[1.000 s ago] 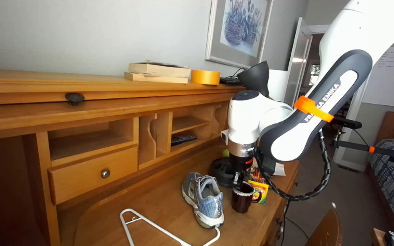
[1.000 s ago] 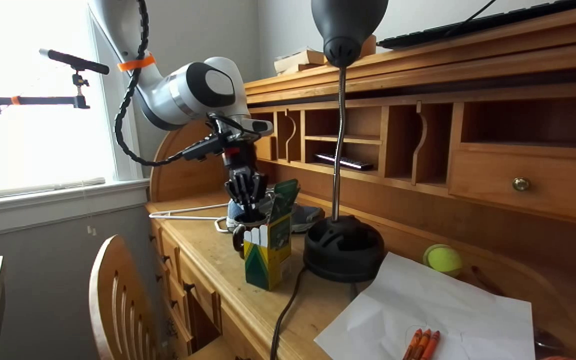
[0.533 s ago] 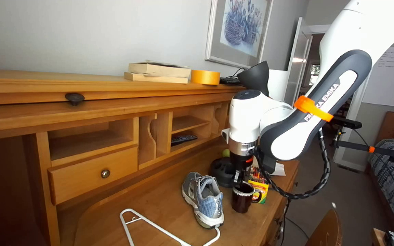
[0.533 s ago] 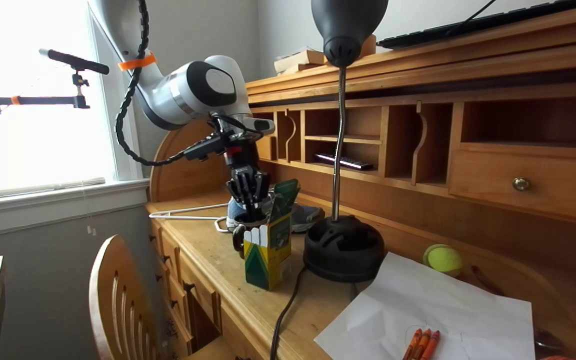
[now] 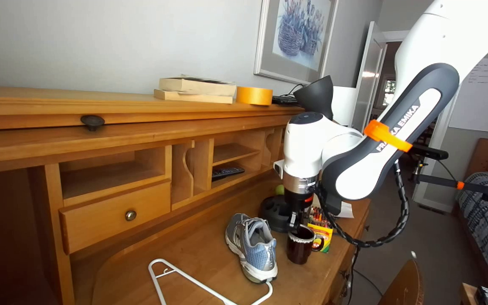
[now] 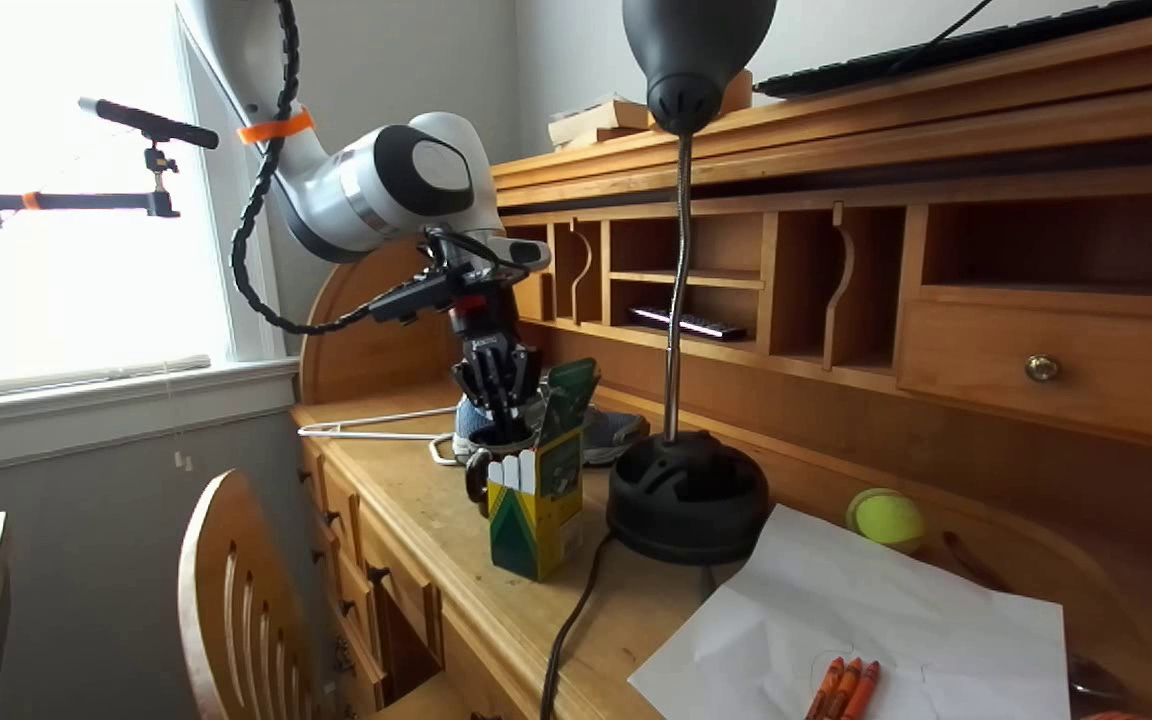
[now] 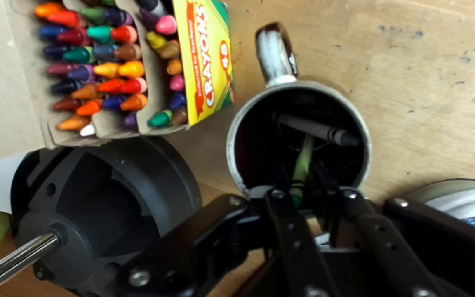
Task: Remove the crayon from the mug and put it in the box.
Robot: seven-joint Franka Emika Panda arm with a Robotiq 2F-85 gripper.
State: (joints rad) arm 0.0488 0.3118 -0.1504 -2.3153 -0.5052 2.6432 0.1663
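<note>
Counter: is bearing box just beside mug, presumably shortening the carry.
End effector: is hanging at the mug's mouth, fingertips flanking the green crayon; gripping it or not, I cannot tell.
Box: is standing lid-up, probably for refilling.
Mug: is hiding its floor in shadow.
Green crayon: is resting inside, a grey crayon covering its far end.

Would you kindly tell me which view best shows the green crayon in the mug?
The wrist view, which looks down onto the green crayon. Both exterior views show the mug but not the crayon inside.
</note>
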